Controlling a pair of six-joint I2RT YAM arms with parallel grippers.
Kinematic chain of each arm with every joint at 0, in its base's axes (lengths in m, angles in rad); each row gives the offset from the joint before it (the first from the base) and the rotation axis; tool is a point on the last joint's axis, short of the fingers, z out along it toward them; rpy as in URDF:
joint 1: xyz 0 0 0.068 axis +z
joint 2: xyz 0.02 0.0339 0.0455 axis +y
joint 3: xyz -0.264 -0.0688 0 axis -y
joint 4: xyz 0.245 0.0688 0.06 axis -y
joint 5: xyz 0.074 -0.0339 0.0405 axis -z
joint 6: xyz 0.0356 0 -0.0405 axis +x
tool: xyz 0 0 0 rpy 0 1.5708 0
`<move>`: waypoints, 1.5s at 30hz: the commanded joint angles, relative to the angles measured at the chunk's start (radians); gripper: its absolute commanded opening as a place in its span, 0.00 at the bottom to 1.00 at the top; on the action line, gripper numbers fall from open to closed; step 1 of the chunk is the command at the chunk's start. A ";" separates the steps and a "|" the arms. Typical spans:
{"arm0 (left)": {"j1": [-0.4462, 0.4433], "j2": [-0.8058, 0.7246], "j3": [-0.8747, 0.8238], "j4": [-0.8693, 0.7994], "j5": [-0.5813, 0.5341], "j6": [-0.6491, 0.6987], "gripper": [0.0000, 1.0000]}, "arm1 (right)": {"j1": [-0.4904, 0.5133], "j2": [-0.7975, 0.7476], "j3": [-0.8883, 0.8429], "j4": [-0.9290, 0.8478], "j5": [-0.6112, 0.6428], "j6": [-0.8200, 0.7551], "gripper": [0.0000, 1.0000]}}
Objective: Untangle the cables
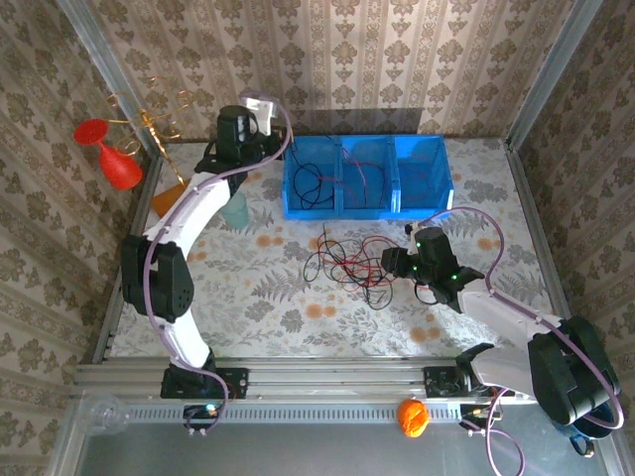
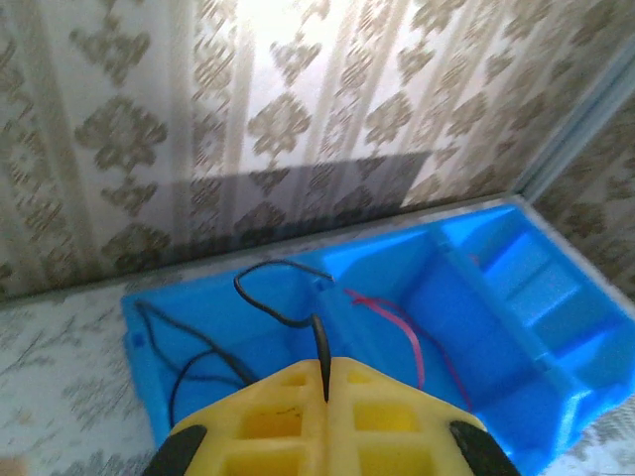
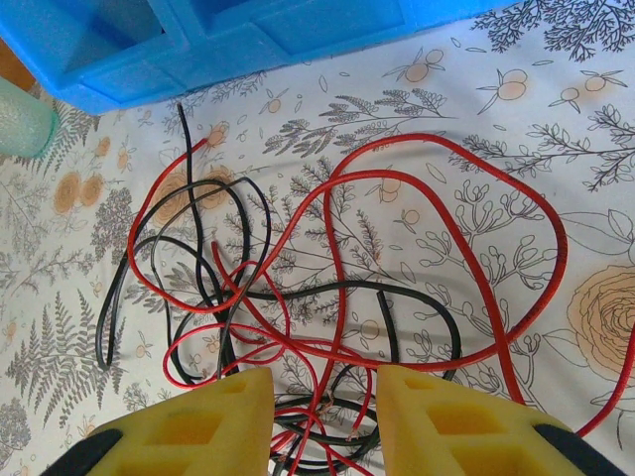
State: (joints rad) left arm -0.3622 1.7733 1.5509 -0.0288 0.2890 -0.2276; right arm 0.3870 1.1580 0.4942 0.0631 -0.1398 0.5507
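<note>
Right tool, jaws part-open and holding nothing, straddles the near edge of the red-and-black tangle on the surface. Farther off, left tool pinches a black cable above the blue bin. This looks like the sorting step: next it should release the strand into a compartment, and the right tool should pick one loop.

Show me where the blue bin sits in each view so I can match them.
Top external: blue bin at upper centre, by the back wall.
Left wrist: across the lower middle and right, past the left gripper pinching a black cable.
Right wrist: along the top edge, left of centre.
Shared landmark: floral table cover.
</note>
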 commanded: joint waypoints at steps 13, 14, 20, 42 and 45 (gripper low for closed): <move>-0.163 0.111 -0.121 -0.093 -0.333 -0.237 0.00 | 0.011 -0.055 -0.030 -0.033 0.005 -0.014 0.34; -0.155 0.121 -0.136 -0.075 -0.298 -0.256 0.00 | 0.012 -0.066 -0.029 -0.044 0.006 -0.019 0.34; -0.117 0.146 -0.140 -0.091 -0.224 -0.267 0.08 | 0.012 -0.130 -0.019 -0.112 0.015 -0.034 0.37; -0.278 -0.359 -0.432 -0.129 -0.093 -0.138 0.65 | 0.086 -0.001 0.151 -0.272 -0.051 -0.114 0.45; -0.344 -0.421 -0.593 -0.054 -0.124 -0.208 0.65 | 0.142 0.098 0.171 -0.249 -0.064 -0.124 0.46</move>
State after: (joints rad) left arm -0.6643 1.3731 1.0599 -0.1295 0.1799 -0.3672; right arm 0.4881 1.1927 0.6411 -0.1829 -0.1627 0.4545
